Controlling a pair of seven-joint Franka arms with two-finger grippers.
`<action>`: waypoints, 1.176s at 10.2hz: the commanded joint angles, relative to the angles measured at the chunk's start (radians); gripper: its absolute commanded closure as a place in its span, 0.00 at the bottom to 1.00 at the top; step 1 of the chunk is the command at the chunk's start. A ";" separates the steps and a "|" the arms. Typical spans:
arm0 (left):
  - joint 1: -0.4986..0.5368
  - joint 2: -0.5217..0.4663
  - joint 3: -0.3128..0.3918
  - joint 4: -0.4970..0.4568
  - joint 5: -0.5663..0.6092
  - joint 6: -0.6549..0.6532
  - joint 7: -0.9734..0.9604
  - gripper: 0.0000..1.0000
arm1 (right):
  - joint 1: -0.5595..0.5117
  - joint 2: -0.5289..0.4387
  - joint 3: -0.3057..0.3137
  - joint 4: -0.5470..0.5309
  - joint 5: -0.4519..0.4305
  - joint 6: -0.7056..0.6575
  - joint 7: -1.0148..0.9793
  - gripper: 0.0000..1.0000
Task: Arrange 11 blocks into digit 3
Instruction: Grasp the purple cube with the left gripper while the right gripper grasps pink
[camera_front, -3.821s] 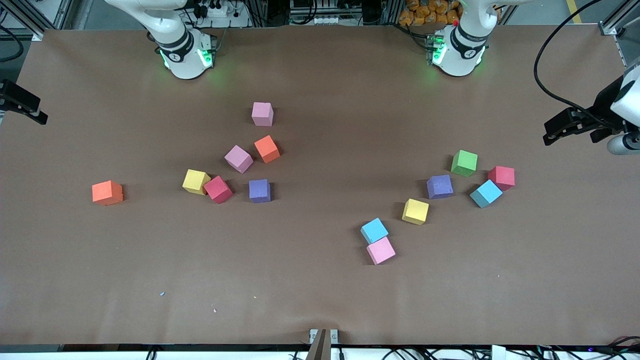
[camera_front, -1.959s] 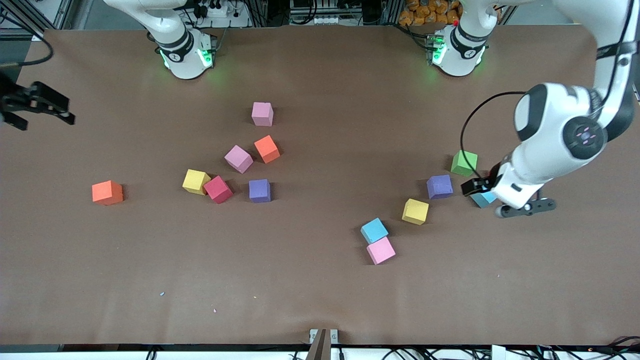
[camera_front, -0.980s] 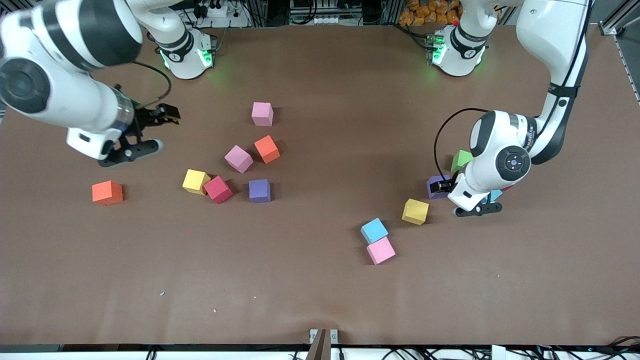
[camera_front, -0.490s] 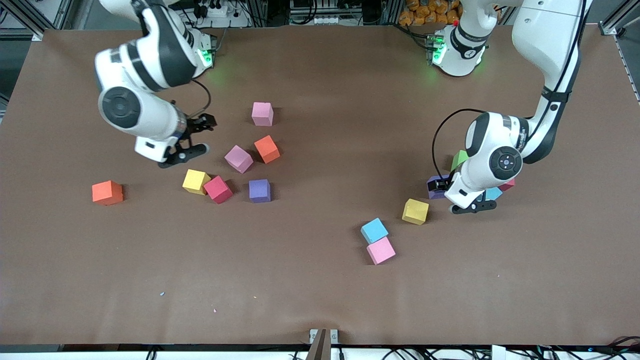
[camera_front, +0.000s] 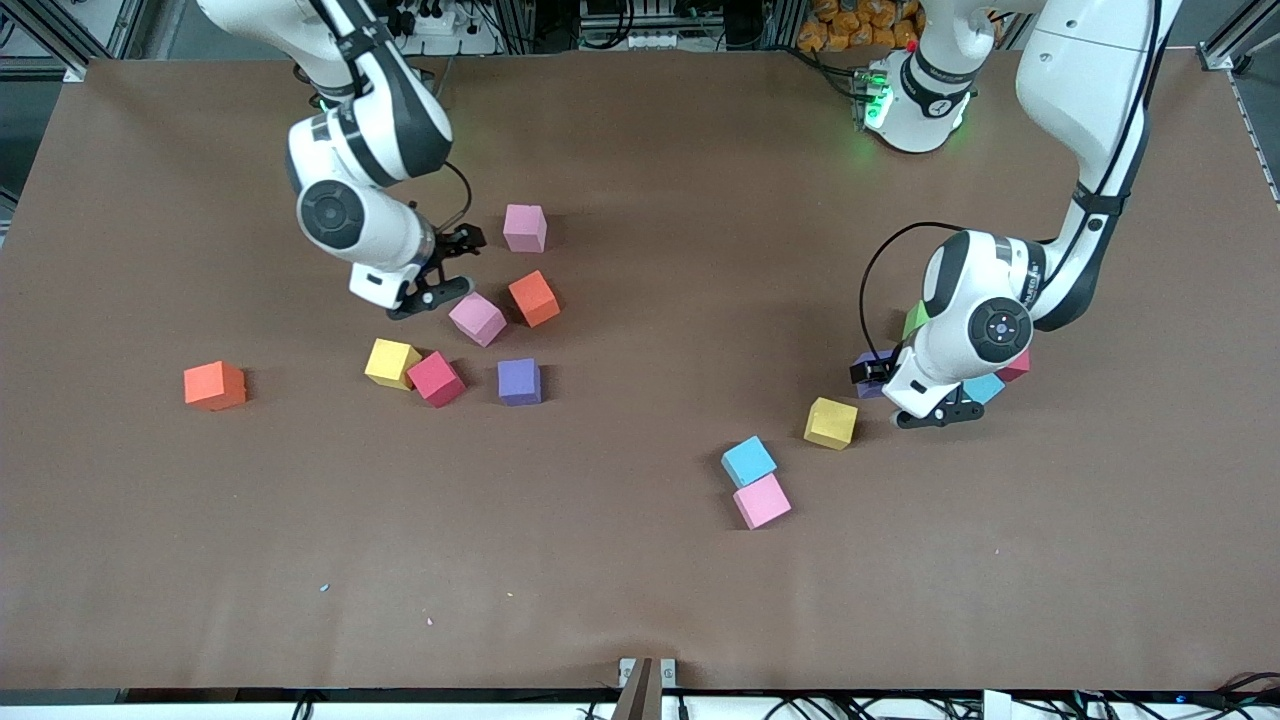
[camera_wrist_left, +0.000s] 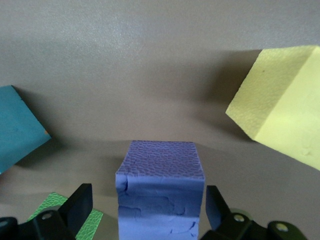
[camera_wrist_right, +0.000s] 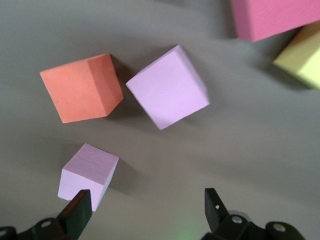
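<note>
Several foam blocks lie in two loose groups. My left gripper (camera_front: 898, 394) is open and straddles a purple block (camera_wrist_left: 160, 192), with a gap at each finger. Around it are a yellow block (camera_front: 831, 423), a light blue block (camera_front: 985, 388), a green block (camera_front: 914, 320) and a red block (camera_front: 1017, 367), all partly hidden by the arm except the yellow one. My right gripper (camera_front: 452, 268) is open and empty over the table between two pink blocks (camera_front: 525, 228) (camera_front: 477, 318), near an orange block (camera_front: 534, 298). In the right wrist view nothing lies between its fingers (camera_wrist_right: 80, 212).
Toward the right arm's end lie a yellow block (camera_front: 391, 362), a red block (camera_front: 435, 379), a purple block (camera_front: 519, 381) and a lone orange block (camera_front: 214, 385). A light blue block (camera_front: 749, 461) and a pink block (camera_front: 761, 501) touch, nearer the front camera.
My right arm has swung in from the table's end to the pink blocks. My left gripper has shifted slightly over the purple block. Both stay open; no block has moved.
</note>
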 joint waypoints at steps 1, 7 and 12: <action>-0.016 -0.008 0.002 -0.026 0.038 0.022 -0.011 0.21 | 0.112 -0.018 -0.005 -0.089 0.044 0.102 0.155 0.00; -0.178 -0.083 -0.001 -0.020 0.044 -0.108 -0.062 1.00 | 0.266 0.089 -0.005 -0.186 0.285 0.326 0.240 0.00; -0.306 -0.104 -0.203 -0.013 0.033 -0.164 -0.440 1.00 | 0.308 0.130 -0.005 -0.187 0.300 0.358 0.304 0.00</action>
